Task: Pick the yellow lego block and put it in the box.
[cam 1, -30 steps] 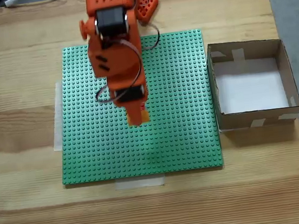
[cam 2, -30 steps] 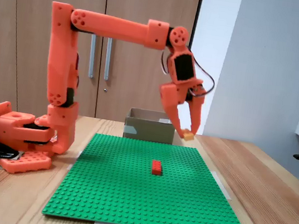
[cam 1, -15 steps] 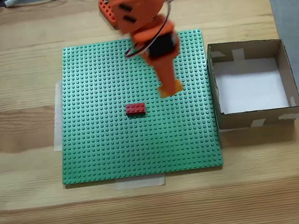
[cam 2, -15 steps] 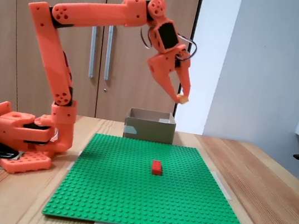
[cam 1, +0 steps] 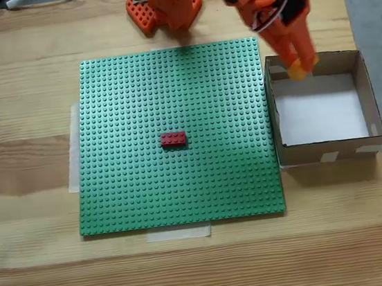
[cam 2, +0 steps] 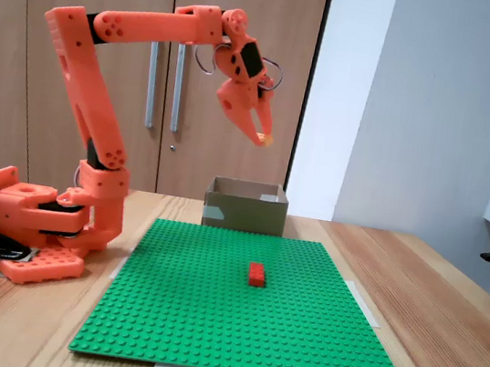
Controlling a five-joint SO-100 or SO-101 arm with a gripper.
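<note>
The gripper (cam 1: 298, 67) is pinching the yellow lego block (cam 1: 296, 69) between its fingertips, jaws drawn in narrow on the brick; in the side-on fixed view the same gripper (cam 2: 263, 137) is hanging high in the air with the small yellow piece (cam 2: 267, 139) at its tips, well above the box (cam 2: 245, 205). Seen from above, the block is sitting over the near-left corner region of the box (cam 1: 366, 93), about at the wall that faces the arm's base, so it is judged that the pick is done and the carry is nearly done. The release is what is left: the block is not yet inside, and the white bottom of the box is lying bare. Whether the brick is fully past the wall line cannot be told for certain. Further out, the red brick (cam 1: 173, 139) is resting alone near the middle of the green baseplate (cam 1: 127, 192), well apart from the box, and the baseplate is lying taped on the wooden tabletop (cam 1: 40, 273).
</note>
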